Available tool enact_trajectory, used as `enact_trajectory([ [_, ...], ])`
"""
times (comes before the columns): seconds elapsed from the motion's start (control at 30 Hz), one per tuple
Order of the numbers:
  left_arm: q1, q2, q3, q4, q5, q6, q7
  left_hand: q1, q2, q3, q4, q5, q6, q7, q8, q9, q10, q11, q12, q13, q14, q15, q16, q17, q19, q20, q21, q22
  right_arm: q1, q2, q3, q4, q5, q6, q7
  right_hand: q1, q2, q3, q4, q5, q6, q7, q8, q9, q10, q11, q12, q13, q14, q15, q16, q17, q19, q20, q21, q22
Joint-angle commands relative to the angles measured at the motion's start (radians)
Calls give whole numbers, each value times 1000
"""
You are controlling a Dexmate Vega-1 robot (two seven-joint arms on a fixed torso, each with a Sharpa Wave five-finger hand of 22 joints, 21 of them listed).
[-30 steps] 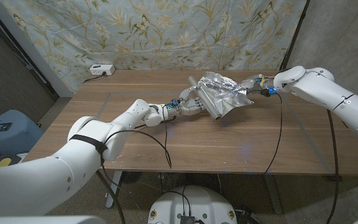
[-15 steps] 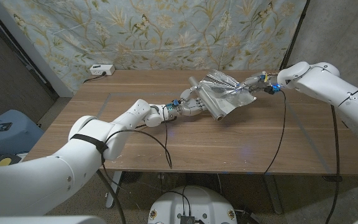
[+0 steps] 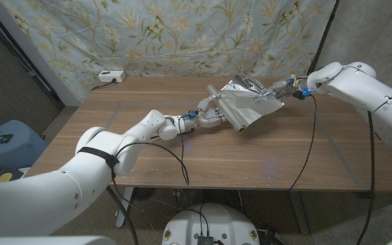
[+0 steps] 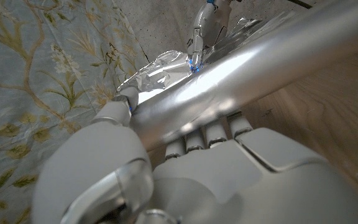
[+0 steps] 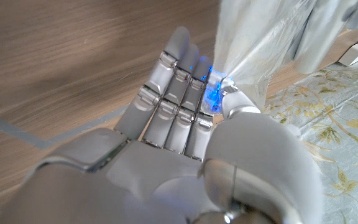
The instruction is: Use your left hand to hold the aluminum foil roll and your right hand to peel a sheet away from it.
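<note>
The left hand (image 3: 208, 116) grips the aluminum foil roll (image 3: 227, 109) near the table's (image 3: 114, 136) far edge, toward its right, while the right hand (image 3: 282, 91) pinches the crinkled sheet (image 3: 254, 97) stretched out from it

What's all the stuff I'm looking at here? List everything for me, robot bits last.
aluminum foil roll: one, silver, held above the table at mid-back.
foil sheet: one, silver, crinkled, stretched from the roll toward the table's right side.
table: one, brown wood, under everything.
white box: one, white, back left corner of the table.
curtain: one, pale with a leaf print, behind the table.
blue bin: one, blue, left of the table.
left hand: one, grey, gripping the roll.
right hand: one, grey, pinching the sheet's far end.
</note>
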Motion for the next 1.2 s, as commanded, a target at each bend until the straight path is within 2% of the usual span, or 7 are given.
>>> enact_trajectory([
  [0.03, -3, -4, -7, 13, 4, 5, -7, -10, -1, 0, -6, -1, -4, 1, 4, -2, -7, -1, 0, 1, 3, 0, 2, 2, 1, 1, 4, 5, 31, -13, -13, -2, -15, -44, 2, 0, 9, -2, 5, 7, 7, 6, -3, 3, 7, -2, -4, 2, 16, -53, -4, 3, 10, -4, 7, 3],
  [0.23, -9, -5, -8, 23, 11, -1, -12, -12, 2, 1, -6, -3, -5, 3, 5, -4, -6, 5, 1, 0, 3, 2, 2, 1, 2, 2, 2, 5, 39, -10, -14, 7, -16, -52, 0, 1, 10, -2, 5, 7, 8, 6, -5, 3, 5, -1, -8, 3, 17, -53, -6, 3, 9, -6, 9, 3],
  [0.57, -11, -3, -15, 29, 15, 0, -11, -15, 1, 0, -7, -7, -5, 2, 7, -7, -6, 0, 3, -1, 3, 0, 2, -2, 4, 2, 0, 5, 54, -8, -22, 26, -29, -53, 1, 3, 11, -4, 5, 7, 9, 6, -8, 4, 9, 0, -10, 3, 17, -53, -10, 4, 9, -8, 11, 3],
  [0.77, -11, -2, -18, 32, 17, 0, -11, -14, 0, 1, -9, -8, -4, 1, 8, -9, -7, 0, 3, -2, 4, 0, 3, -4, 4, 0, -2, 5, 64, -9, -28, 30, -39, -56, 5, 6, 11, -6, 5, 7, 10, 9, -11, 4, 13, -10, -12, 4, 21, -54, -12, 6, 9, -8, 13, 2],
  [1.0, -11, -1, -18, 31, 20, 1, -15, -15, 3, 1, -9, -11, -5, 1, 8, -11, -7, 1, 4, -3, 2, 2, 3, -4, 4, 1, -4, 5, 69, -16, -26, 25, -44, -71, 3, 9, 12, -6, 4, 7, 11, 8, -14, 5, 12, -7, -16, 4, 24, -55, -14, 6, 9, -9, 15, 2],
  [1.03, -10, 0, -17, 28, 21, 1, -15, -15, 4, 2, -9, -11, -7, 1, 8, -11, -9, 2, 3, -3, 2, 2, 3, -4, 4, 2, -5, 5, 69, -16, -25, 24, -45, -75, 0, 9, 12, -7, 4, 7, 12, 6, -14, 5, 12, 3, -17, 4, 25, -55, -15, 6, 9, -9, 16, 2],
  [1.2, -3, 4, -18, 14, 18, 10, -11, -16, 3, 2, -9, -12, -4, 2, 9, -13, -7, 1, 5, -4, 2, 0, 3, -6, 5, 2, -6, 5, 71, -20, -23, 18, -45, -87, -3, 10, 12, -8, 5, 7, 12, 7, -16, 6, 13, -2, -19, 4, 27, -55, -16, 7, 9, -10, 17, 2],
])
